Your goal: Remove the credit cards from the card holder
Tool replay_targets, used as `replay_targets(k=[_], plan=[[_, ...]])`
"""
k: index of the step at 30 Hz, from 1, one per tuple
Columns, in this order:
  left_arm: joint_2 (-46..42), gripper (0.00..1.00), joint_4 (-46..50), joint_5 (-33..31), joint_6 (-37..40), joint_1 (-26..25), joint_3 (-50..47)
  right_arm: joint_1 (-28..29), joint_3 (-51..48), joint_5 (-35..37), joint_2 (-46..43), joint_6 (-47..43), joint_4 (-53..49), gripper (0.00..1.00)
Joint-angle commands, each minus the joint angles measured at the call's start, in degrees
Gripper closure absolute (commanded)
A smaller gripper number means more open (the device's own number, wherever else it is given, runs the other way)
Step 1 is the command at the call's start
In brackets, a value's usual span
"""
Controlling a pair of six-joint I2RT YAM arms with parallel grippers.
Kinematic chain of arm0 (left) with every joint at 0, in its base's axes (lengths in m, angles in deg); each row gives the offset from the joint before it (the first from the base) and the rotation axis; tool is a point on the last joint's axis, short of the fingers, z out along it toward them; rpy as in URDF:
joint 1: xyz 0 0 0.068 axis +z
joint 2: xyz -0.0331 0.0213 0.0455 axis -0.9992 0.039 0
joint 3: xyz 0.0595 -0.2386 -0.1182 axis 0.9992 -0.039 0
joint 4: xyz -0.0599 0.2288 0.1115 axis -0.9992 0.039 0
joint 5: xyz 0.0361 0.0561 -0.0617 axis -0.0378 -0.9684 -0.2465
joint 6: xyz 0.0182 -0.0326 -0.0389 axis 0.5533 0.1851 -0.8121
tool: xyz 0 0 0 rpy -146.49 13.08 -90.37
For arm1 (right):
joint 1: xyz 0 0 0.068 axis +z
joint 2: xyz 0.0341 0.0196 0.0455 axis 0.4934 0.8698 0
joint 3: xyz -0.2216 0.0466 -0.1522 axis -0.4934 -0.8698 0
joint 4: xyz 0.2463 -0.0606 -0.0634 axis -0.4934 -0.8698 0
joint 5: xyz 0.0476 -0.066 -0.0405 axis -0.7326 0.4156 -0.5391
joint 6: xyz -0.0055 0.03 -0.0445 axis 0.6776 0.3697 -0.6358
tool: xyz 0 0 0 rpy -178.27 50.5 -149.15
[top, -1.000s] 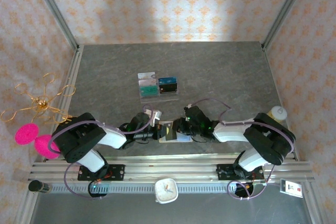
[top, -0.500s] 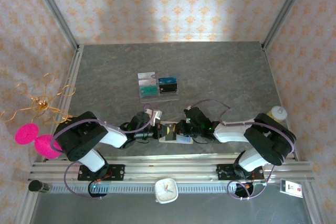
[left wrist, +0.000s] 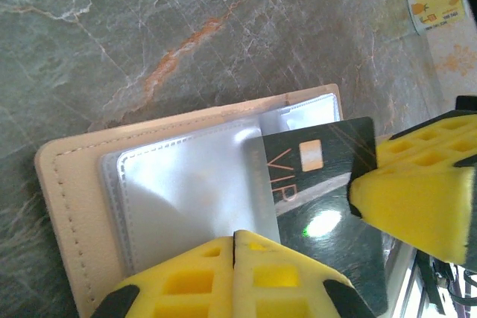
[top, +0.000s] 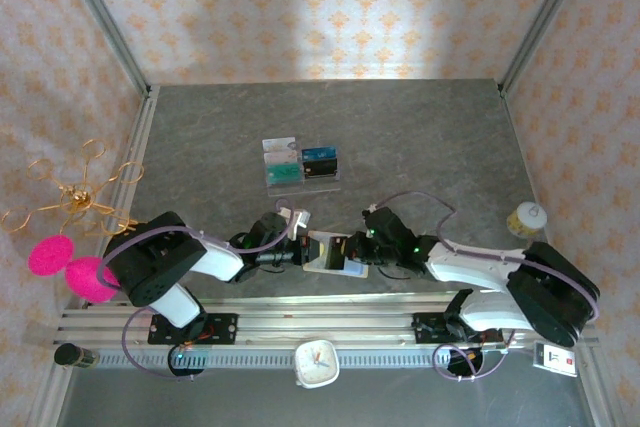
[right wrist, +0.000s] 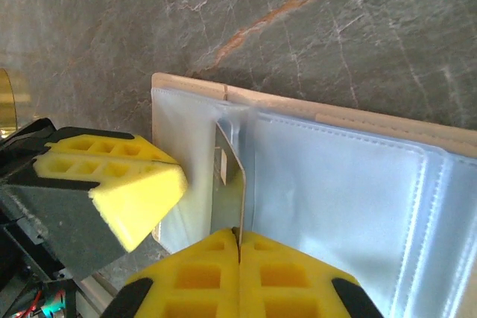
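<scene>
The beige card holder (left wrist: 71,206) lies open near the table's front edge (top: 318,250), its silvery clear sleeves facing up. My left gripper (left wrist: 235,240) is shut on the holder's near sleeve edge. A dark credit card (left wrist: 320,184) marked VIP sticks partway out of a sleeve toward the right. My right gripper (right wrist: 240,236) is shut on that card (right wrist: 227,176), seen edge-on and standing out of the sleeve. The right gripper's yellow finger (left wrist: 417,176) covers the card's far end. In the top view the two grippers (top: 300,252) (top: 355,250) meet at the holder.
A clear tray (top: 300,164) with several cards sits mid-table behind the holder. A white-lidded yellow jar (top: 527,217) stands at the right edge. A gold wire ornament (top: 75,197) and pink discs (top: 50,255) are at the left. A white clock (top: 317,362) lies on the front rail.
The right gripper closed on the dark card and drew back to the right, sliding the card partway out. The right arm's elbow swung right. The left gripper stayed put on the holder.
</scene>
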Motion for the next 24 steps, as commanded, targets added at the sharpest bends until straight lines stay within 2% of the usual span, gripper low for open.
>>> replay_targets(k=[1, 7, 12, 15, 19, 21, 24], plan=[[-0.48, 1.0, 10.12, -2.06, 0.19, 0.16, -1.07, -0.17, 2.81, 1.64, -2.32, -3.12, -9.45, 1.0], [-4.63, 0.99, 13.2, -2.76, -0.22, 0.12, 1.39, -0.22, 6.47, 4.68, -9.87, -5.9, -15.81, 1.0], [-12.19, 0.64, 17.72, -4.29, -0.92, 0.13, 3.24, -0.17, 13.3, 7.93, -10.83, -13.55, -18.16, 1.0], [-18.25, 0.48, 22.26, -6.68, -0.6, 0.18, 3.86, -0.19, 20.58, 12.87, -7.45, -21.04, -20.45, 1.0], [-24.99, 0.36, 29.17, -9.99, 0.34, 0.4, 4.74, -0.9, 30.59, 19.14, -0.73, -33.38, -22.08, 1.0], [-27.51, 0.32, 32.39, -11.15, 0.95, 0.5, 4.83, -2.89, 34.26, 19.04, 2.55, -38.9, -22.07, 1.0], [-30.99, 0.25, 36.56, -12.9, 1.34, 0.62, 4.85, -6.59, 38.44, 15.01, 6.71, -47.16, -21.53, 1.0]])
